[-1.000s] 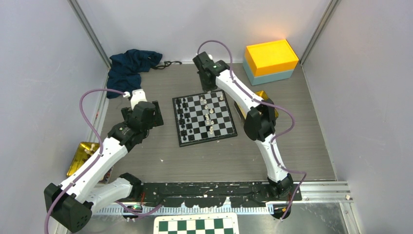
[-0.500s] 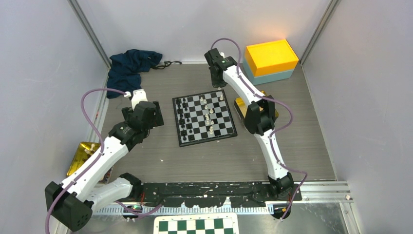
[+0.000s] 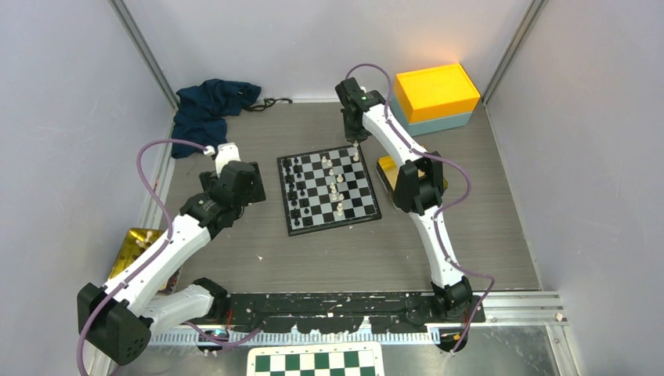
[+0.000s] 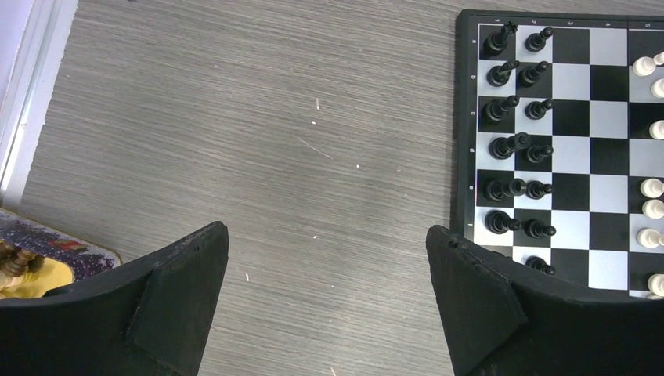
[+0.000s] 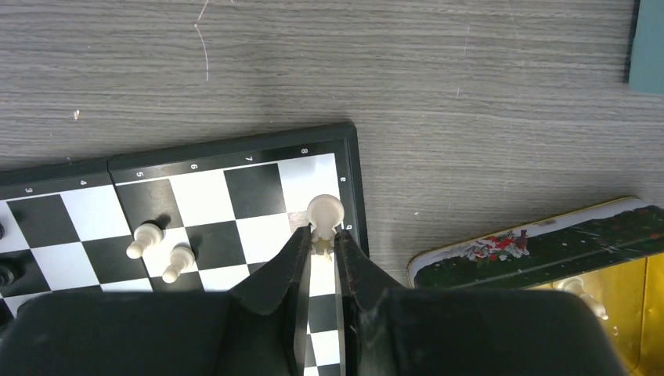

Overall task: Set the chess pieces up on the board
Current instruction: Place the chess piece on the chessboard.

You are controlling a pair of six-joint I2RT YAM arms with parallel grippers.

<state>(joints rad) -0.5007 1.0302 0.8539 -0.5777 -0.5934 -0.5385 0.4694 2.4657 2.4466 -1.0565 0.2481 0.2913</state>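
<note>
My right fingers [image 5: 297,247] pinch narrow on a cream piece [image 5: 324,210] over the board [image 5: 227,151] corner, centre frame. If it is released tilted, it could topple over the rim toward the tin [image 5: 540,243]. My left fingers [image 4: 184,262] gape wide, empty, above bare bench [image 4: 235,117].

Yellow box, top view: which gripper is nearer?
Right. The right gripper, shut on a white piece, is over the board's far right corner, just left of the yellow box; the left gripper is beyond the board's left edge.
</note>
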